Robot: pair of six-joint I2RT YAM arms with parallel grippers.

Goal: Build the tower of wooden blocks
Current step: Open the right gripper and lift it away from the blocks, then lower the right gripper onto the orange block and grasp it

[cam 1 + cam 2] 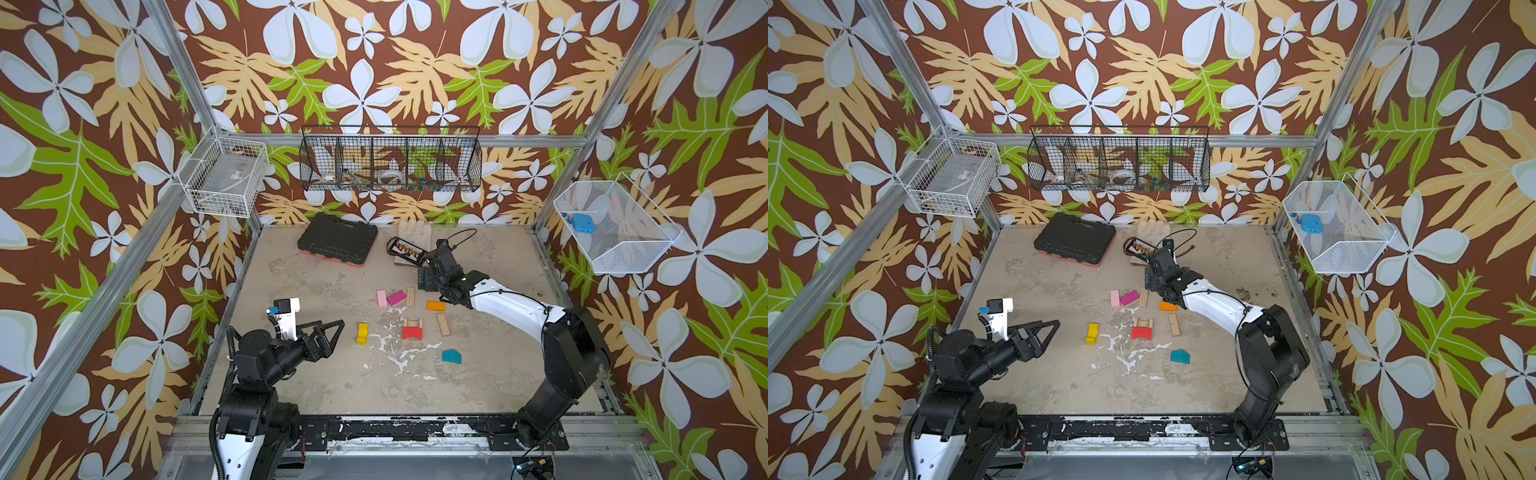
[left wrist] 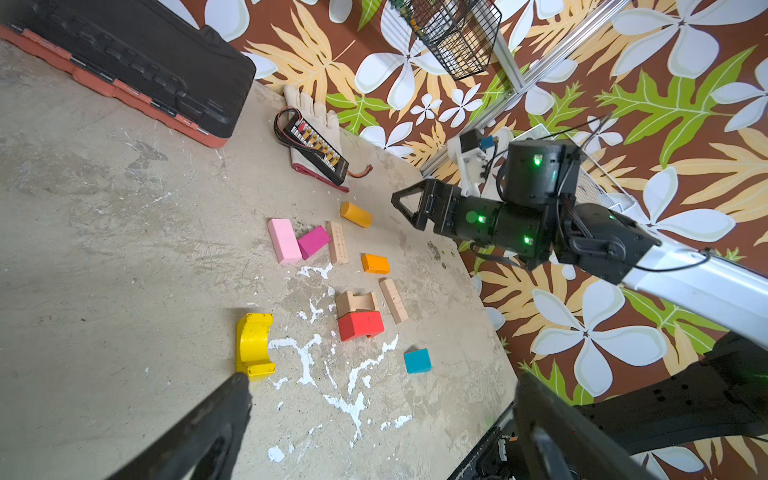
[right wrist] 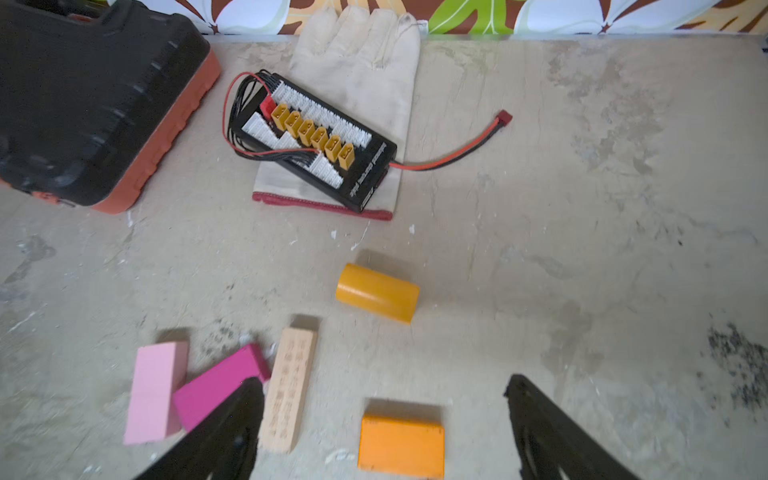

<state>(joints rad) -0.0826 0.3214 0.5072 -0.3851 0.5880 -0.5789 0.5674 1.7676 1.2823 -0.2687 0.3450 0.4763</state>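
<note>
The wood blocks lie loose and flat on the table, and no tower stands. In a top view I see a pink bar (image 1: pixel 381 298), a magenta bar (image 1: pixel 396 297), a plain bar (image 1: pixel 410 296), an orange block (image 1: pixel 435 306), a plain arch (image 1: pixel 412 323) against a red block (image 1: pixel 412 332), another plain bar (image 1: pixel 442 324), a yellow arch (image 1: pixel 362 333) and a teal pentagon (image 1: pixel 451 355). A yellow-orange cylinder (image 3: pixel 376 293) shows in the wrist views. My right gripper (image 3: pixel 382 382) hangs open and empty above the orange block (image 3: pixel 401 446). My left gripper (image 2: pixel 382 378) is open and empty near the yellow arch (image 2: pixel 254 345).
A black tool case (image 1: pixel 337 243) lies at the back of the table. Beside it is a pale glove (image 1: pixel 413 230) with a black connector board (image 3: pixel 316 141) and cables on it. Wire baskets (image 1: pixel 390 160) hang on the walls. White paint splashes (image 2: pixel 307 357) mark the tabletop.
</note>
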